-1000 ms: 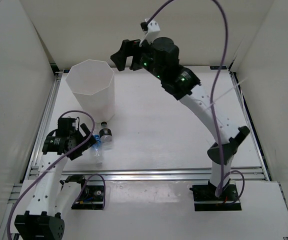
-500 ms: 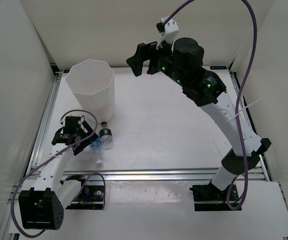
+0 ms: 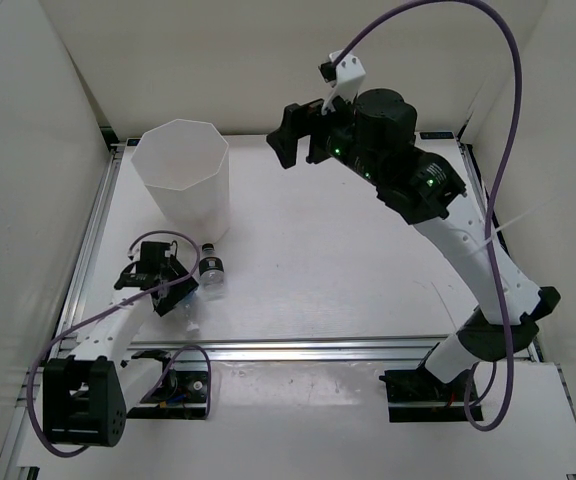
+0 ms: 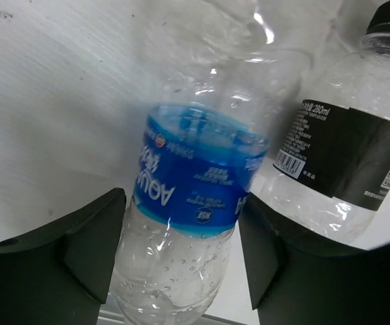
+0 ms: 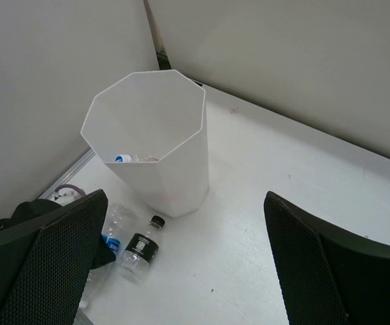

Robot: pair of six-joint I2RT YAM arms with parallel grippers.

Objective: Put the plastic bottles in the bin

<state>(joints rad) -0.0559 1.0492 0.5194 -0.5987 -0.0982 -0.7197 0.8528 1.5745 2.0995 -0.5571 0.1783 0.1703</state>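
Left hand: we are seeing the left hand (image 4: 181, 223) down low at the counter (image 3: 348, 260), near the near-left corner, with its jaws spread wide.
Left hand grip: its two dark fingers (image 4: 90, 247) are straddling the blue-labelled bottle (image 4: 191, 172), one on each side of the lower body. We are logging it as not clamped. We cannot tell whether the pads are actually touching the plastic.
Blue-labelled bottle: it is lying on the counter between those fingers, clear, with beads of water inside.
Black-capped bottle: the black-capped bottle (image 4: 337, 156) is lying just beside the blue-labelled one, on the side away from the left edge. We cannot tell whether the two are touching. No finger is on it.
Bin: the bin (image 3: 188, 205) is standing upright toward the far-left corner, just beyond both bottles.
Bin contents: we are noting a blue cap (image 5: 122, 158) and some clear plastic at the bottom. It is too small to identify further.
Right hand: the right hand (image 5: 185, 223) is hanging high over the far part of the counter, jaws wide apart, holding nothing, and facing the bin.
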